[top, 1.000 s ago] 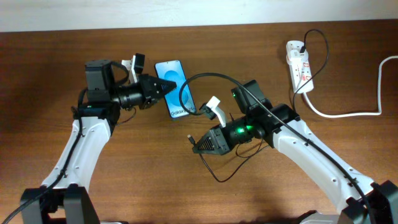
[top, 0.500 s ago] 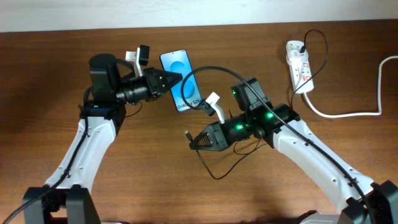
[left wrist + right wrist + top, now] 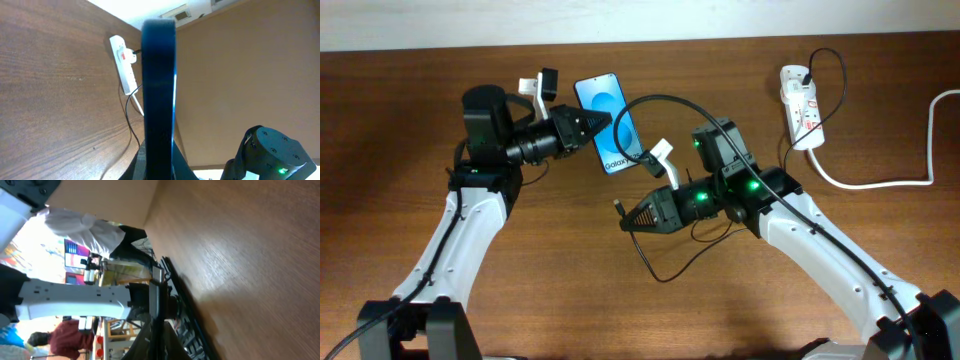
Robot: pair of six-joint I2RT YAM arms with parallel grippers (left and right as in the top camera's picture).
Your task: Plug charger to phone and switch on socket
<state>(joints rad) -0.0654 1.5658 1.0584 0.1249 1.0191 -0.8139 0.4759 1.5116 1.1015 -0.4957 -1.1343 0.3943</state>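
Observation:
My left gripper (image 3: pixel 602 124) is shut on the phone (image 3: pixel 612 125), a blue-screened smartphone with a white "Galaxy" band, held above the table. In the left wrist view the phone (image 3: pixel 159 90) shows edge-on between the jaws (image 3: pixel 159 167). My right gripper (image 3: pixel 627 217) is shut on the charger (image 3: pixel 660 100), a thin black cable; its connector tip (image 3: pixel 619 206) sticks out toward the left, below the phone. In the right wrist view the connector (image 3: pixel 156 287) stands between the jaws (image 3: pixel 156 335). The white socket (image 3: pixel 801 106) lies at the back right with the black plug in it.
A thick white cord (image 3: pixel 880 182) runs from the socket to the right edge. The black cable loops on the table under my right arm (image 3: pixel 670 270). The socket also shows in the left wrist view (image 3: pixel 123 62). A wall borders the table's far edge.
My right gripper has risen and turned, bringing the connector tip up and closer to the phone's lower end. The left gripper moved the held phone a little and tilted it slightly.

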